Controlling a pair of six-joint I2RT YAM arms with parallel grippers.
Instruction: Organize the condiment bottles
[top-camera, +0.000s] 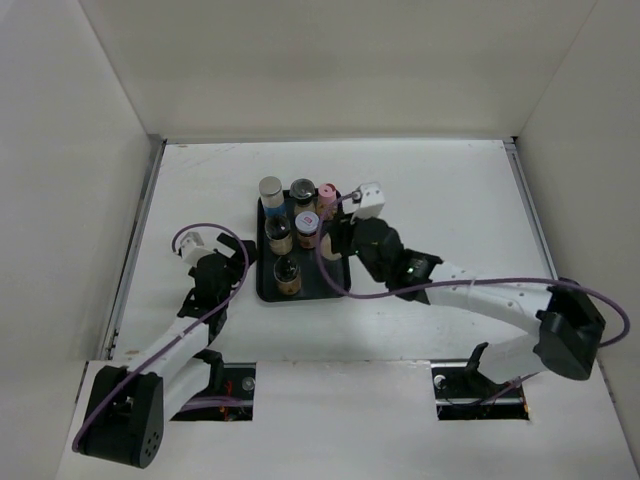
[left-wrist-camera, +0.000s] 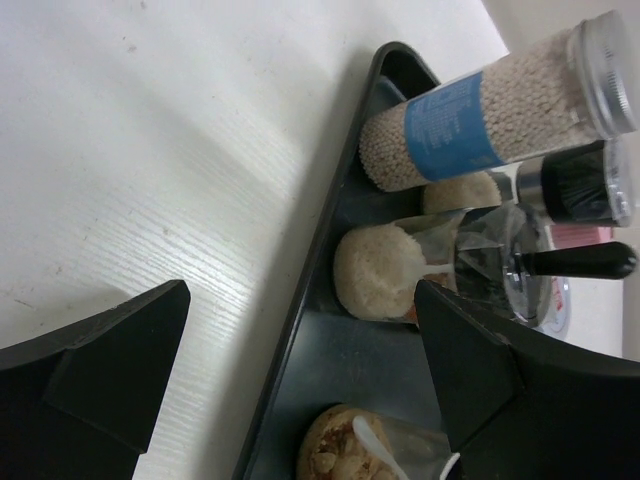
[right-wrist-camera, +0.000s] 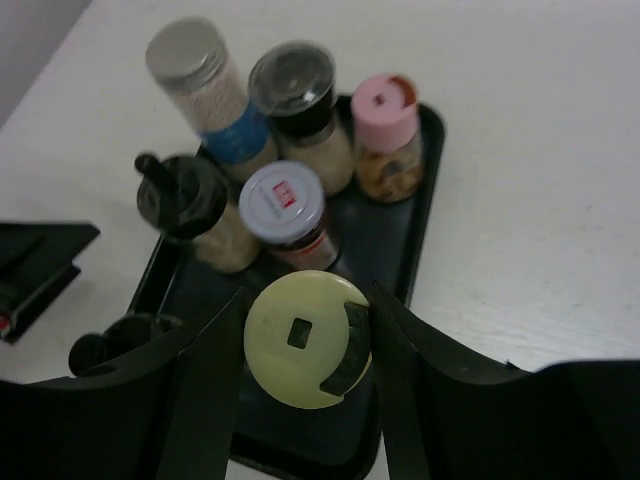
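We count six bottles standing on the black tray (top-camera: 322, 284). Along its 12 o'clock edge are the blue-banded bottle (top-camera: 271, 190), the black-capped bottle (top-camera: 303, 190) and the pink-capped bottle (top-camera: 327, 194). Behind them, toward 6 o'clock, come the dark grinder (top-camera: 279, 232) and the white-lidded jar (top-camera: 307, 225), with one more dark bottle (top-camera: 287, 272) nearest the arms.

The seventh, the yellow-capped bottle (right-wrist-camera: 307, 338), sits in the right tool (top-camera: 338, 240), whose fingers press on either side of its cap. It is over the tray's 4 o'clock part. We cannot tell whether its base rests on the tray yet. We see no bottle loose on the surface (top-camera: 450, 200), so we judge the job nearly finished. What remains is setting this one down, letting go, and perhaps squaring the rows.

The free spot lies at the tray's 4 to 5 o'clock corner. It is hemmed by the white-lidded jar just at 12 o'clock of the yellow cap and by the tray's raised rim at 3 o'clock. Beyond that rim the surface is open, so backing out toward 3 o'clock looks safest.

The left tool (top-camera: 228, 250) is spread wide and holds nothing. It is just outside the tray's 9 o'clock rim, near the blue-banded bottle and grinder. Any swing toward 3 o'clock could nudge them.
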